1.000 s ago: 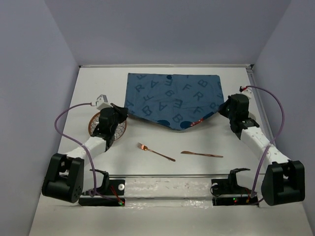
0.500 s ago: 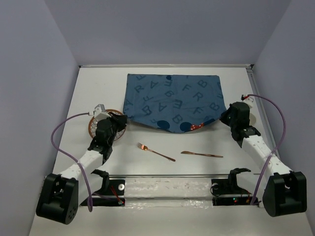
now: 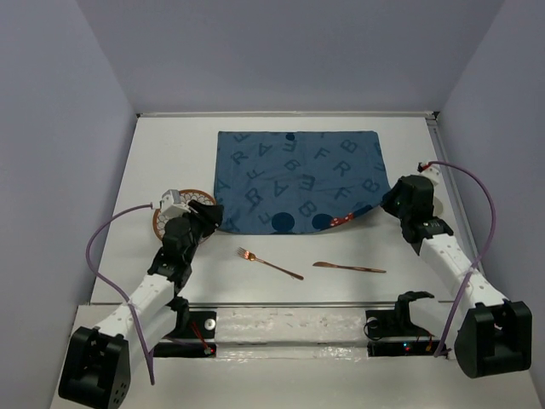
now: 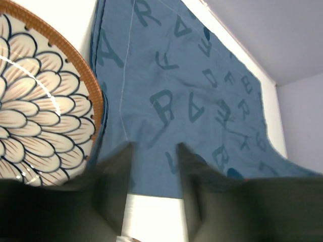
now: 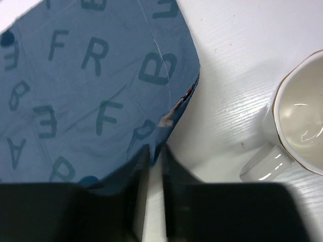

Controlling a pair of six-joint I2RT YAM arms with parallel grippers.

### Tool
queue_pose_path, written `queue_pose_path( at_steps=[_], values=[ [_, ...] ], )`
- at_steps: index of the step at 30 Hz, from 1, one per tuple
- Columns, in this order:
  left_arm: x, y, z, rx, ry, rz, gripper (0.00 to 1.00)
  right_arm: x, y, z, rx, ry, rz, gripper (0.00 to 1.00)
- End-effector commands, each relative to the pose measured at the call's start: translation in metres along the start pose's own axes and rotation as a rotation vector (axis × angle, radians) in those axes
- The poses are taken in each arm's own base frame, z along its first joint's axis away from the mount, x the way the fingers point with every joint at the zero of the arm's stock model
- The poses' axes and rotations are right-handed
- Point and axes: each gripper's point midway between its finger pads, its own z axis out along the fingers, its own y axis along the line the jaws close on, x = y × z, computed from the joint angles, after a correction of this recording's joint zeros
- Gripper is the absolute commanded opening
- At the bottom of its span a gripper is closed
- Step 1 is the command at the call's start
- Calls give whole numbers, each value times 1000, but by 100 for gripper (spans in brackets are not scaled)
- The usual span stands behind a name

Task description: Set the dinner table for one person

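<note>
The dark blue placemat (image 3: 298,175) printed with letters is spread out at the back middle of the white dinner table (image 3: 170,153). My left gripper (image 3: 213,218) (image 4: 154,147) is open over the mat's near-left corner, holding nothing; table shows between its fingers. My right gripper (image 3: 390,201) (image 5: 154,148) stands at the mat's near-right corner (image 5: 176,108), open by a narrow gap, the raised cloth corner still between its tips. A flower-patterned plate (image 3: 174,213) (image 4: 40,111) with a brown rim touches the mat's left edge. A copper fork (image 3: 268,262) and knife (image 3: 349,267) lie near the front.
A white cup (image 5: 303,116) with a gold rim stands on the table right of the mat's corner, close to my right gripper. Grey walls close off the left, back and right. A metal rail (image 3: 289,304) runs across the front between the arm bases.
Both grippers were shut on the mat's near corners with its near edge sagging to a point. The left has opened and let go, the right has barely opened and still has its corner between its tips, and the mat's near edge now lies straighter.
</note>
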Motion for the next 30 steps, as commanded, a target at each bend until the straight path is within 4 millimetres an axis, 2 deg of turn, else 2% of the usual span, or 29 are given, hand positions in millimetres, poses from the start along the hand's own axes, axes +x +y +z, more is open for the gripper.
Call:
queue_pose_path(
  at_steps=[1, 3, 6, 7, 9, 10, 13, 14, 15, 16, 17, 18, 19, 20, 21, 22, 23, 24, 25, 26, 27, 28, 29, 30],
  values=[
    [-12, -9, -3, 23, -43, 19, 62, -15, 16, -12, -84, -22, -9, 36],
    [-19, -18, -5, 50, -58, 22, 69, -16, 23, -16, -119, -12, -13, 47],
    [-36, -37, -10, 92, -93, 32, 72, -18, 32, -24, -171, 2, -19, 51],
    [-48, -48, -14, 114, -118, 32, 72, -23, 37, -29, -192, -10, -17, 51],
    [-57, -57, -19, 126, -132, 45, 71, -26, 49, -36, -259, -1, -20, 51],
    [-70, -70, -24, 156, -164, 44, 72, -31, 57, -40, -291, -6, -19, 50],
    [-92, -91, -36, 200, -212, 52, 72, -20, 100, -52, -458, 52, -34, 42],
    [-98, -97, -40, 211, -224, 56, 72, -1, 130, -67, -550, 95, -72, 40],
    [-101, -100, -43, 211, -228, 61, 72, 10, 147, -67, -572, 107, -83, 37],
    [-115, -112, -51, 235, -261, 73, 72, 22, 165, -74, -610, 126, -102, 35],
    [-121, -118, -55, 244, -270, 82, 72, 32, 185, -82, -649, 141, -116, 34],
    [-127, -122, -59, 249, -282, 90, 72, 55, 216, -104, -745, 180, -141, 32],
    [-139, -133, -68, 260, -304, 112, 72, 69, 233, -98, -739, 180, -124, 28],
    [-146, -140, -74, 272, -317, 125, 72, 80, 248, -102, -758, 188, -126, 25],
    [-150, -142, -79, 266, -316, 143, 72, 87, 277, -122, -814, 175, -101, 19],
    [-157, -147, -85, 272, -330, 157, 73, 96, 291, -127, -830, 181, -95, 17],
    [-171, -156, -97, 274, -360, 193, 74, 115, 317, -138, -857, 188, -88, 15],
    [-177, -159, -101, 272, -374, 215, 75, 116, 324, -130, -838, 170, -82, 14],
    [-184, -163, -107, 271, -390, 233, 76, 126, 337, -137, -849, 181, -63, 14],
    [-195, -170, -116, 278, -422, 267, 76, 158, 347, -142, -856, 224, -89, 15],
    [-198, -170, -119, 272, -434, 285, 76, 168, 357, -146, -870, 239, -75, 18],
    [-203, -168, -123, 258, -456, 294, 76, 169, 379, -163, -917, 254, -21, 29],
    [-205, -165, -124, 240, -468, 303, 77, 180, 388, -165, -924, 275, -11, 35],
    [-206, -162, -124, 227, -476, 320, 78, 205, 391, -158, -902, 306, -30, 40]
  ],
)
